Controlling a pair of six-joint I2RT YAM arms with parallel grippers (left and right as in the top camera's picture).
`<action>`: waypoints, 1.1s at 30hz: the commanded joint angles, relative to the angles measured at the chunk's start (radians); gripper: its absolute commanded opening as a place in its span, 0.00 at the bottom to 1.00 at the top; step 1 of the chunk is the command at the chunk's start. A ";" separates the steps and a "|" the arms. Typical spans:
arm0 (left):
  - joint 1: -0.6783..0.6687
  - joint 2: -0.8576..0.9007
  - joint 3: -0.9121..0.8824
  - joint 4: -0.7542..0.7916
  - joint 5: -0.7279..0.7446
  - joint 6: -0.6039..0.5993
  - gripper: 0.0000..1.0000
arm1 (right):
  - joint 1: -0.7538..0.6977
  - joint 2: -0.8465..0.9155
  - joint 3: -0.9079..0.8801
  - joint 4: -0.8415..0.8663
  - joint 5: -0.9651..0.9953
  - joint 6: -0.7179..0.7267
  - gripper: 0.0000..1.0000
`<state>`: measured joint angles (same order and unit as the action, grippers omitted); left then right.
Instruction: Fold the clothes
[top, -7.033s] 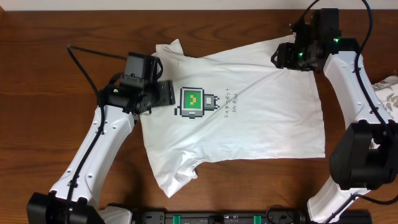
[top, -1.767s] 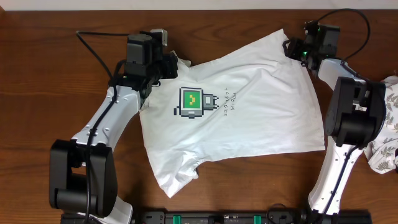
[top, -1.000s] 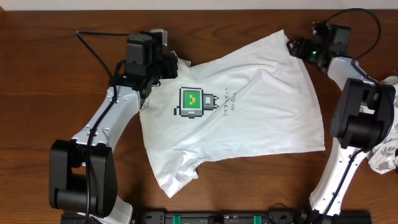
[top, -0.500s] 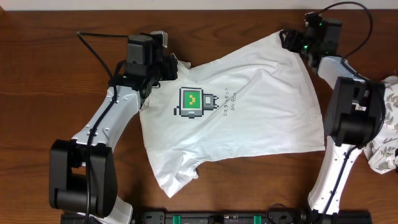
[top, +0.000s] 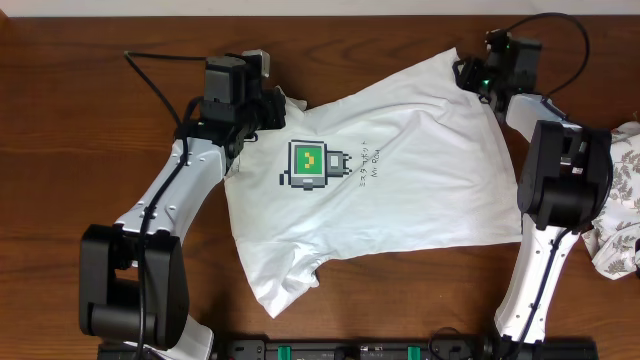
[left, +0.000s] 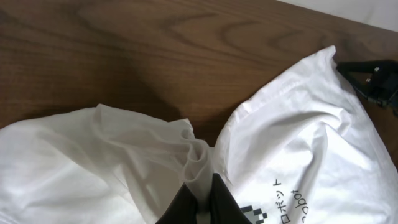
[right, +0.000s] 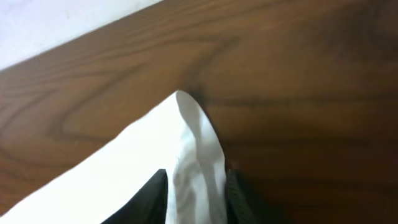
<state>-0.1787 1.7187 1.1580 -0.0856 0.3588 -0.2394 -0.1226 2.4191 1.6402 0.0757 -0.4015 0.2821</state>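
Left gripper (left: 200, 204) is clamped on the shirt's (top: 400, 180) bunched sleeve; right gripper (right: 196, 196) is closing on its far corner.

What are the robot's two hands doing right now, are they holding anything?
Left gripper: closed, pinching a bunched edge of the white T-shirt.
Right gripper: closing on a far corner of the same T-shirt.

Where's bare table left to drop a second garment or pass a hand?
Bare table left of the left arm; also the front strip between the white T-shirt hem and the right arm base. Crowded: right edge, patterned cloth beside that arm; left pincer pinches and right pincer is closing on the shirt's far edge.
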 joint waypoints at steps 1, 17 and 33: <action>0.002 -0.013 0.008 0.000 -0.012 -0.009 0.08 | 0.019 0.022 0.008 -0.020 0.000 0.005 0.25; 0.002 -0.013 0.008 0.000 -0.012 -0.008 0.09 | -0.108 -0.234 0.015 -0.156 -0.294 -0.035 0.01; 0.003 -0.013 0.008 0.008 -0.012 -0.004 0.10 | -0.113 -0.433 0.015 -0.415 -0.298 -0.126 0.01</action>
<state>-0.1787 1.7187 1.1580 -0.0788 0.3588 -0.2390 -0.2382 2.0274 1.6428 -0.3141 -0.6849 0.2028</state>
